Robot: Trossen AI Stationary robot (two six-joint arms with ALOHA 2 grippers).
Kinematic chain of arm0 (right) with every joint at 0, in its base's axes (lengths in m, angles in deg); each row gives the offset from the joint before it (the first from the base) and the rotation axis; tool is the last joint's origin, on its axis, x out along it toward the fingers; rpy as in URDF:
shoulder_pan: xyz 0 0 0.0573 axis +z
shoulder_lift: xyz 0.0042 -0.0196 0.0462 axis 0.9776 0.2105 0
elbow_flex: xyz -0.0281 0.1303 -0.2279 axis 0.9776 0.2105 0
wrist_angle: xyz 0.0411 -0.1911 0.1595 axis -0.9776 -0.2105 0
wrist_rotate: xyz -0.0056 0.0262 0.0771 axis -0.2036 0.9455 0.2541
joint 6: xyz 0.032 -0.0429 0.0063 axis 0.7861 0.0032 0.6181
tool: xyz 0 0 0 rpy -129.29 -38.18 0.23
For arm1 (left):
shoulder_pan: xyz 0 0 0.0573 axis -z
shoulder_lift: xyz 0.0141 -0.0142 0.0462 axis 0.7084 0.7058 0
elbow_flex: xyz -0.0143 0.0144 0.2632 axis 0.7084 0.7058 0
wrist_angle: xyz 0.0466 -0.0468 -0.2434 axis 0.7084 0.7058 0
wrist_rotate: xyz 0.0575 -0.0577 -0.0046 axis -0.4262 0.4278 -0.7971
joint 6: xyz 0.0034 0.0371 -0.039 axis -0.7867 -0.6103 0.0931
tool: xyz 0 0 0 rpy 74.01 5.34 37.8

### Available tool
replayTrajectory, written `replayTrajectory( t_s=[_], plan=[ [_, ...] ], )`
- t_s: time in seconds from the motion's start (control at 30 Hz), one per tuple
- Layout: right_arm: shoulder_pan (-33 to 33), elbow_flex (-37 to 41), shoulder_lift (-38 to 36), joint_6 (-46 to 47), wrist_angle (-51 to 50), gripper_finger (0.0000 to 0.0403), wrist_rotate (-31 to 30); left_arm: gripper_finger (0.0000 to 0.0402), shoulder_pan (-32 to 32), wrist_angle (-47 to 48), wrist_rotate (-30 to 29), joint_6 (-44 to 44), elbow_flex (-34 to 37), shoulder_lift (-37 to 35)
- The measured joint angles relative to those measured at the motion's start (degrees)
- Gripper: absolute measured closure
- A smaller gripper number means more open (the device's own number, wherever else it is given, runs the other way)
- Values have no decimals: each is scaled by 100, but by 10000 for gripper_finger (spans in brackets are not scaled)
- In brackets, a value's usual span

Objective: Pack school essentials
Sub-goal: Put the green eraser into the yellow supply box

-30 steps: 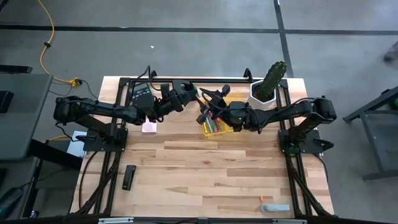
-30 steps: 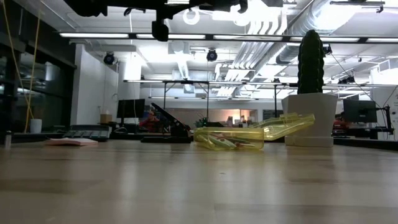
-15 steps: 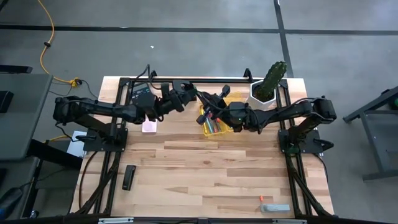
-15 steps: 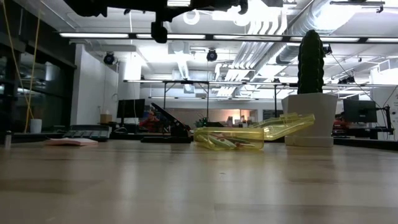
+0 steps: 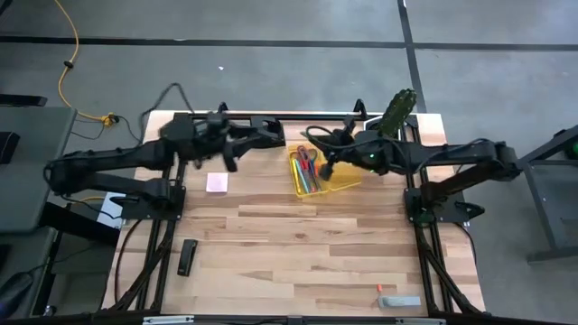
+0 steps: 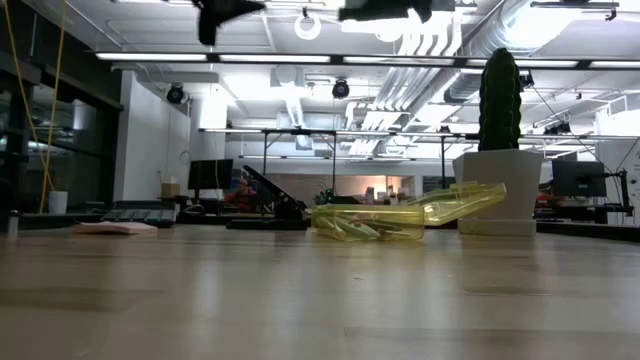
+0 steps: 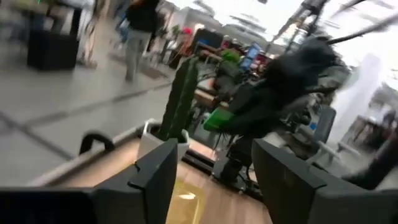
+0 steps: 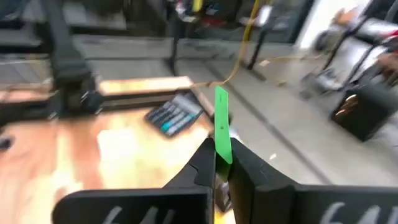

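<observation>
A clear yellow tray (image 5: 321,173) lies at the far middle of the table with red-handled scissors (image 5: 305,159) and pencils in it. My right gripper (image 5: 320,149) hovers above the tray's far end, shut on a small flat green eraser (image 8: 219,118). My left gripper (image 5: 275,135) stands to its left, high over the far edge, open and with nothing between its fingers (image 7: 155,177). A pale pink pad (image 5: 217,183) lies flat on the wood left of the tray. My right gripper (image 8: 219,168) pinches the green eraser's lower part (image 8: 222,155) between its two fingertips. The rest of the eraser sticks out past the fingertips. It is held high above the table, clear of everything.
A cactus in a white pot (image 5: 394,116) stands at the far right, close behind my right arm. A calculator (image 8: 175,115) lies at the far left. A black bar (image 5: 187,257) sits near left, and a small grey and orange thing (image 5: 397,301) near right.
The two grippers, which stood close together above the tray's far left corner, have drawn apart. My left gripper has gone toward the table's left and far edge, my right gripper toward the right. Both have stayed at about the same height.
</observation>
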Motion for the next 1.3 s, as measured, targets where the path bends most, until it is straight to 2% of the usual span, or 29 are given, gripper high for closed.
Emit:
replayTrajectory(
  t_s=[0.1, 0.2, 0.3, 0.4, 0.53, 0.77, 0.97, 1.03, 1.2, 1.3],
  plan=[
    [-170, 649, -443, 359, 181, 400, 811, 200, 336, 308, -133, -622, -9, -377],
    [-256, 1364, -900, 880, 924, 401, 1556, 200, 827, 463, -335, -1016, -7, -490],
    [-191, 1959, -1167, 1196, 1630, 402, 1854, 199, 1415, 526, -601, -1371, 0, -397],
    [-109, 2233, -1322, 1322, 2195, 402, 1908, 199, 1945, 427, -1266, -1754, 4, -74],
    [-70, 2216, -1320, 1286, 2206, 402, 1986, 199, 2255, 1, -1831, -1903, 4, 176],
    [-84, 2138, -1310, 1218, 2229, 402, 2282, 200, 2282, -84, -1733, -1854, 1, 240],
    [-86, 2131, -1312, 1278, 2199, 402, 2311, 200, 2282, -82, -1733, -1892, 0, 242],
    [-86, 2084, -1220, 1471, 2146, 402, 2134, 200, 2282, -85, -1853, -1957, 0, 242],
    [-171, 1603, -537, 2320, 675, 402, 1858, 200, 2282, -91, -2345, -1907, 0, 242],
    [-287, 1399, 82, 2803, -33, 402, 2128, 200, 2278, -95, -2424, -1905, 0, 242]
  ],
)
